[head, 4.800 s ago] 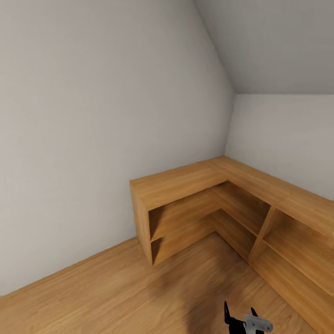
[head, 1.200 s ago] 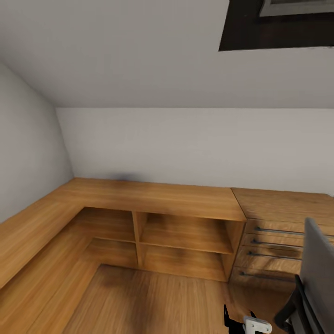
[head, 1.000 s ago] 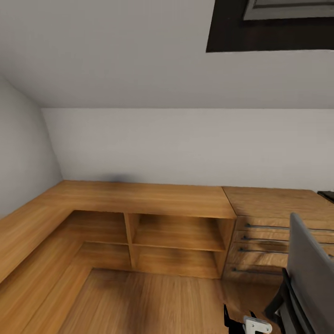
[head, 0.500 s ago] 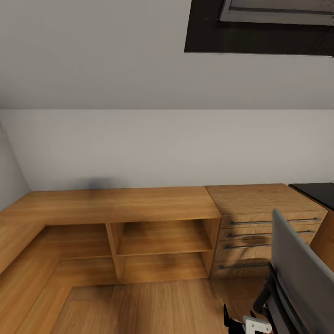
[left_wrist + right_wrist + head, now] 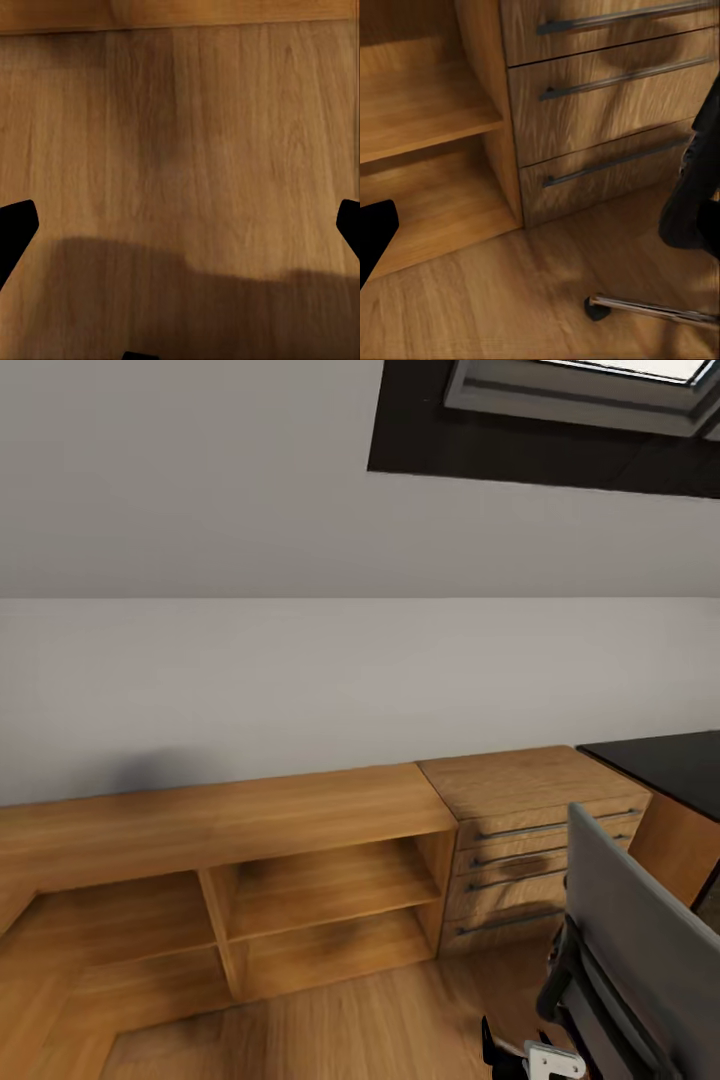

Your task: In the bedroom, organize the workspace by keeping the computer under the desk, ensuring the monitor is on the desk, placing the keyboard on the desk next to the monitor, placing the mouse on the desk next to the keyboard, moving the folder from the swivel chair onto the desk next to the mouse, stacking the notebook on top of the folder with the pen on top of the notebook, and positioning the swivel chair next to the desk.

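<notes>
You're in a home room under a sloped roof, an attic bedroom/study by the look of it. The pale grey wall point(image 5: 300, 680) tilts into a slanted ceiling w/ a dark-framed skylight point(image 5: 560, 420). A low light-wood open shelf unit point(image 5: 250, 860) runs along the wall, next to a light-wood drawer unit w/ long metal bar handles point(image 5: 530, 840). The floor is warm wood plank flooring point(image 5: 195, 150). To the right you see the corner of a black desk top point(image 5: 670, 760) & a grey padded swivel chair back point(image 5: 640, 930); its chrome wheeled leg point(image 5: 652, 307) rests on the planks.
</notes>
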`<state>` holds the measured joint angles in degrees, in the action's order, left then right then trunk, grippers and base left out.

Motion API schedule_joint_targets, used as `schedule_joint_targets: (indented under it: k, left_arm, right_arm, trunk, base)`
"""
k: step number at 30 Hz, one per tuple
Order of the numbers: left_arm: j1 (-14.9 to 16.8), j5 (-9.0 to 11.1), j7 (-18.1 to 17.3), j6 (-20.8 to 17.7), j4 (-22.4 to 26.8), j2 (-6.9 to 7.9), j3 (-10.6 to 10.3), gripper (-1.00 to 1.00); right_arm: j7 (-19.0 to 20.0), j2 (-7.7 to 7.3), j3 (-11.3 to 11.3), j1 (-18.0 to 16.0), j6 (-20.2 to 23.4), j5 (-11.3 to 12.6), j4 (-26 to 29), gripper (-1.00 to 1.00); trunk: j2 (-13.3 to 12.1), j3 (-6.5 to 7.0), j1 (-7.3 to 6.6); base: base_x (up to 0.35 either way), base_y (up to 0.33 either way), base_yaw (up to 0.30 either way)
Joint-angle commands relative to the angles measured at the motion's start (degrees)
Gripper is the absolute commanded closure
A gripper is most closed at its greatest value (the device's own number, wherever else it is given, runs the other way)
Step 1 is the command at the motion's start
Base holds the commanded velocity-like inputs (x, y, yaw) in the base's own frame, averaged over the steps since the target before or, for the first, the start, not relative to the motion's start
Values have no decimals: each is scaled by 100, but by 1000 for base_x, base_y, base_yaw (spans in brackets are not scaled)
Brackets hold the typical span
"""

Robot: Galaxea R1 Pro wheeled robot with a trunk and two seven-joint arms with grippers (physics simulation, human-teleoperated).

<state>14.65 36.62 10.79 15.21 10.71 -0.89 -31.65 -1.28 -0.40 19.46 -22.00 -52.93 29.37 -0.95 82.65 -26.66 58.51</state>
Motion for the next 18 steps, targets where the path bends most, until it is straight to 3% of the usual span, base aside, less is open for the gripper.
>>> schedule_joint_targets:
  k: [1,9,18]
  left_arm:
    - [3,30,37,17,2,2,-48,-100]
    - [3,37,38,17,2,4,-35,-100]
    - [3,38,38,17,2,21,-34,-100]
  right_arm:
    - [-13,2,49,-7,-16,28,-8,-100]
    - [-13,-2,49,-7,-16,25,-6,-100]
    - [-13,-3,56,-7,-16,17,-9,-100]
  trunk:
    - [3,-4,0]
    - [3,13,0]
    - [3,37,0]
  base:
    - [-8,56,-293]
    - [-141,134,-293]
    - [-21,33,-293]
